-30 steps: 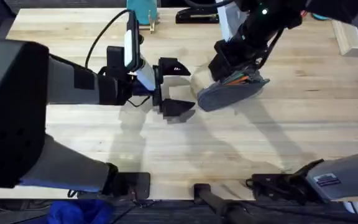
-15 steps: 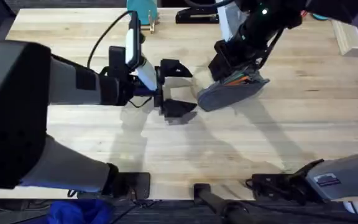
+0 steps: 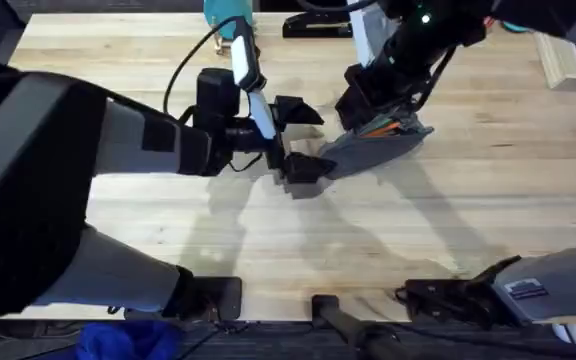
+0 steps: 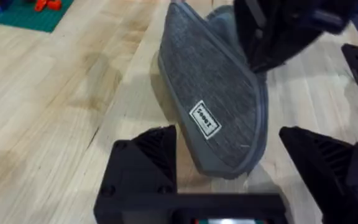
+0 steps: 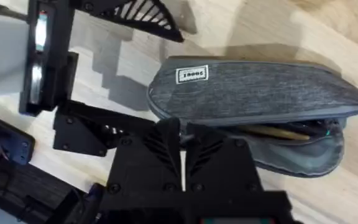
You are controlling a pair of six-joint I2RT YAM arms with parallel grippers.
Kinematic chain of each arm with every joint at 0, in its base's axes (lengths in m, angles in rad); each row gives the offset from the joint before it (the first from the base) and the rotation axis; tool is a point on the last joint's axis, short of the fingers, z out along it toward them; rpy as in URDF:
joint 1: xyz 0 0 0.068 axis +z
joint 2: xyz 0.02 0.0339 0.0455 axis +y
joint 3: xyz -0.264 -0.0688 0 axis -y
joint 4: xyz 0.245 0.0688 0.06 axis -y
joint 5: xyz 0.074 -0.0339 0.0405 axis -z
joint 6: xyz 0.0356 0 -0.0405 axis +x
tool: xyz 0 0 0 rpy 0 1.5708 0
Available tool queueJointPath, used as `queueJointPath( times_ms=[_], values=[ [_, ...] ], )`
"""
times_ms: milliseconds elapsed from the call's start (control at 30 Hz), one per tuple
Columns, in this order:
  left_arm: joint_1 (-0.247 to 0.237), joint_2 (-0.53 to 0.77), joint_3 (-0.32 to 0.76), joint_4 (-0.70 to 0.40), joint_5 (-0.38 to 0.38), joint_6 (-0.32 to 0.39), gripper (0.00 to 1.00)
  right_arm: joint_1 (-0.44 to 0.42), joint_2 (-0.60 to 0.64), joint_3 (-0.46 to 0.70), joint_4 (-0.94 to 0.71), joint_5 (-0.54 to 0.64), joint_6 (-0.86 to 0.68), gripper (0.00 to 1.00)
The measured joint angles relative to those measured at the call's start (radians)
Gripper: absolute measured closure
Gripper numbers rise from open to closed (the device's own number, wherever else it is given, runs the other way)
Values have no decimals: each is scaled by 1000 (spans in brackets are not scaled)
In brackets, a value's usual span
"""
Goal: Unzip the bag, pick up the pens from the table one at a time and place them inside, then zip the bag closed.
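Both grippers sit at the bag, which lies near the middle of the table. On the left arm, the gripper has its two black fingers spread wide, one on each side of the bag's near end. In the left wrist view the fingers flank the grey fabric tip with its small white label; whether they touch it cannot be told. The right gripper comes down on the bag from above at its far side. In the right wrist view its fingers are drawn together at the bag's open zipper edge, seemingly pinching the zipper area, though exactly what they hold cannot be made out. Through the open mouth the pens lie inside, a yellow-tan one with dark ones beside it.

Compared with a second ago, the left gripper has moved toward the bag: it then stood apart from the bag's end and now brackets it. The bag and the right gripper sit where they were.
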Motion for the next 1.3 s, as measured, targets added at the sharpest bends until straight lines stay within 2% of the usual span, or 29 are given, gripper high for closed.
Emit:
queueJointPath(
  times_ms=[333,700,867,900,933,1033,1167,1200,1300],
  values=[
    [-96,0,0,44,-109,-114,4,0,0,0,0,0,0,967],
    [-136,0,0,54,-187,-168,4,0,0,0,0,0,0,967],
    [-142,0,0,59,-196,-175,4,0,0,0,0,0,0,967],
    [-142,0,0,62,-198,-179,63,0,0,0,0,0,0,967],
    [-142,0,0,65,-199,-179,163,0,0,0,0,0,0,967],
    [-143,0,-1,77,-197,-180,545,0,0,0,0,0,0,967],
    [-146,0,-2,96,-199,-180,912,0,0,0,8,5,0,967],
    [-146,0,-2,99,-199,-181,945,0,0,0,7,7,0,967],
    [-146,0,-2,98,-199,-182,954,0,0,0,7,8,0,967]
  ],
)
